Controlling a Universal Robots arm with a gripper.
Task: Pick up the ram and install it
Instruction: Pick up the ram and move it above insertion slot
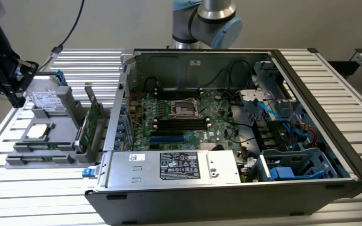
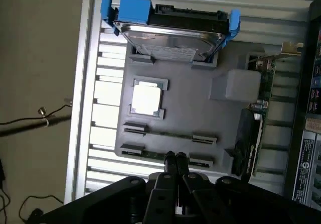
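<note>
now the black end effector (image 2: pixel 175 158), fingers pressed together on nothing, hovers close to the thin green ram stick (image 2: pixel 150 154) lying in the grey plastic tray (image 2: pixel 200 108) on the slatted metal worktop (image 2: pixel 108 113).

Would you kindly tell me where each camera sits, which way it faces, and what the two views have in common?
Exterior view: off the arm, high up, looking down at the open computer case and, on the exterior view's left, the grey tray; an arm joint shows beyond the case.
Wrist view: on the wrist, looking down past the shut claw at the tray holding the ram.
Shared: the tray, hard drive and processor.
</note>
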